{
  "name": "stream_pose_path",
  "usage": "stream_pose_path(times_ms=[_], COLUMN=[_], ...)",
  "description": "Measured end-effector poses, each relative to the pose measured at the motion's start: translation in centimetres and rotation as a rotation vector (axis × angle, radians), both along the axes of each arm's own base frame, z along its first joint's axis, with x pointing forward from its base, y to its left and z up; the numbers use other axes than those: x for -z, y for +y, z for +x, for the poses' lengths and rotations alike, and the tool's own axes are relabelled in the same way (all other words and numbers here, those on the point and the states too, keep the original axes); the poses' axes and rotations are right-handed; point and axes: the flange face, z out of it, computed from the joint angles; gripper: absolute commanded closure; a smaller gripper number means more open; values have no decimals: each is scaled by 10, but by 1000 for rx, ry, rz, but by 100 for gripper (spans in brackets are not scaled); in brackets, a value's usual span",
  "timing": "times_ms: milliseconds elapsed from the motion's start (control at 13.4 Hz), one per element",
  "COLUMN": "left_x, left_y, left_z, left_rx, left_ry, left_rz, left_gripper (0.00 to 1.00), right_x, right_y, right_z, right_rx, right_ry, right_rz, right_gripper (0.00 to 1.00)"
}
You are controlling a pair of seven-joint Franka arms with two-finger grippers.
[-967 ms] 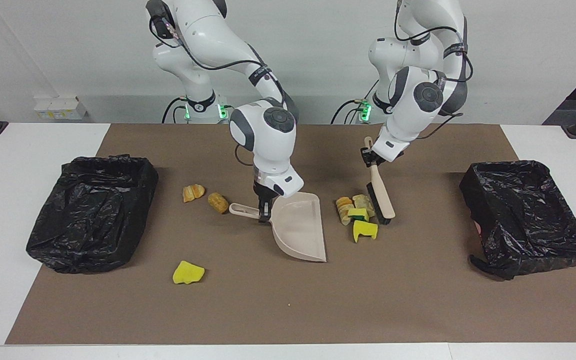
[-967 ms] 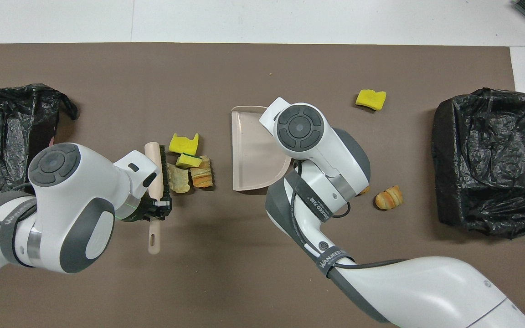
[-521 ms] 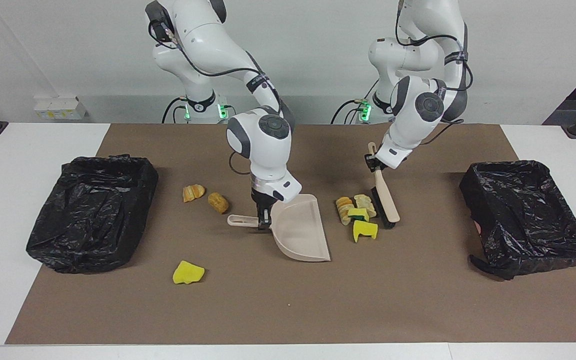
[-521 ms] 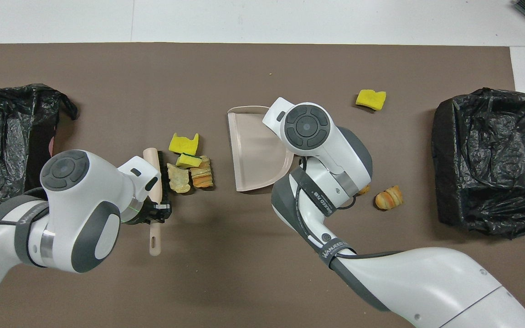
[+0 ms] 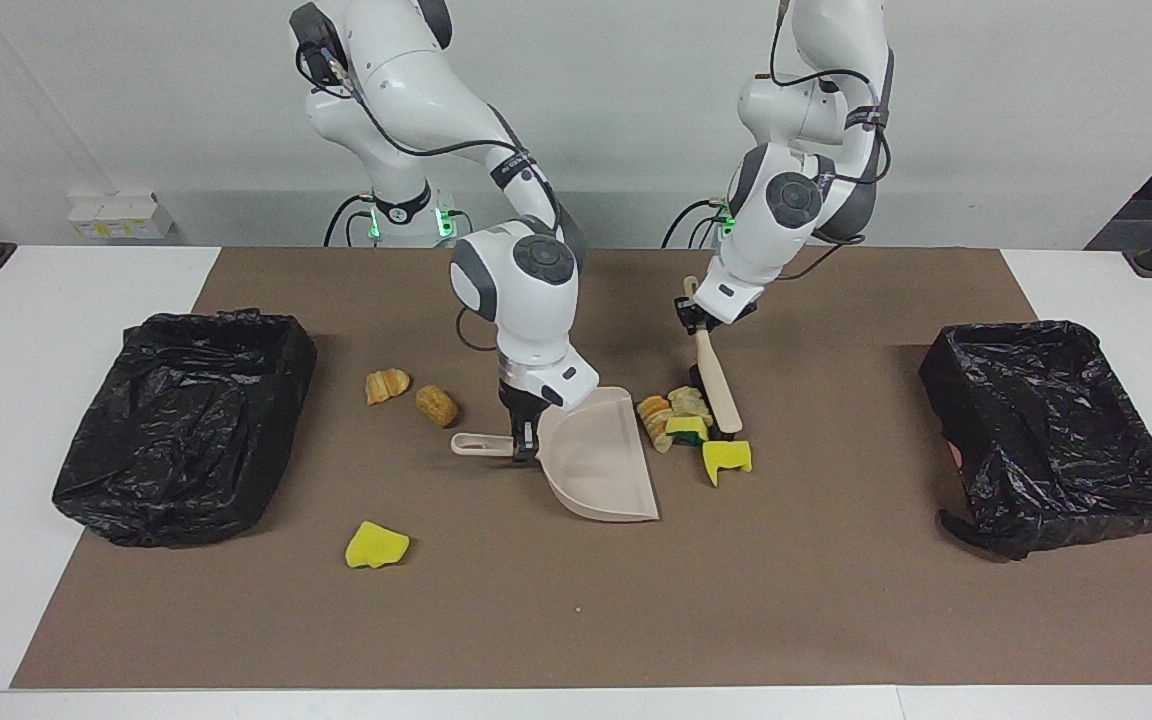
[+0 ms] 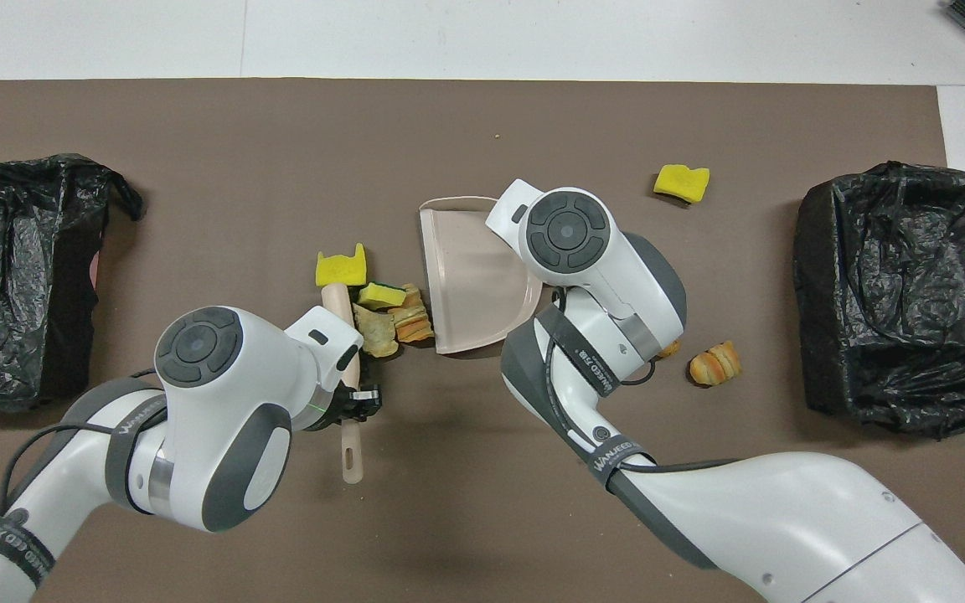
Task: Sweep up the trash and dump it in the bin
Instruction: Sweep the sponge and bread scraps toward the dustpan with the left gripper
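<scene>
Bench white, covered mid-span by a brown mat.

Two black-lined bins: one at the left arm's end of the bench, one at the right arm's end. Both well apart from either claw.

Dustpan, beige, on the mat at centre, its straight lip toward the left arm's end. Right claw closed on the dustpan's handle, just beside the pan body.

Brush, beige handle with dark bristles, head down on the mat. Left claw clamped shut on the upper handle.

Trash, main cluster: tan lumps and a green-backed sponge piece, lying between the brush head and the dustpan lip, below the left claw, touching the bristles; the nearest lump is just beside the lip. One notched yellow sponge lies at the brush tip.

Stray trash near the right claw, toward the right arm's end: two tan lumps beside the dustpan handle; one yellow sponge farther from the robots.
</scene>
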Motion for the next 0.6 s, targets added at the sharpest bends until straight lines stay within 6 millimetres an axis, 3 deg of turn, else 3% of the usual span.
stream_pose_path(times_ms=[223, 372, 595], left_x=[-13, -15, -27], left_y=[-56, -83, -85], left_z=[3, 4, 14], left_rx=[1, 29, 42], left_ry=[-28, -29, -37], left_rz=[-61, -73, -86], left_gripper=[100, 100, 100], right_x=[0, 0, 0], right_y=[0, 0, 0], right_z=[0, 0, 0], right_rx=[0, 0, 0], right_ry=[0, 0, 0], right_rz=[0, 0, 0], right_gripper=[100, 100, 100])
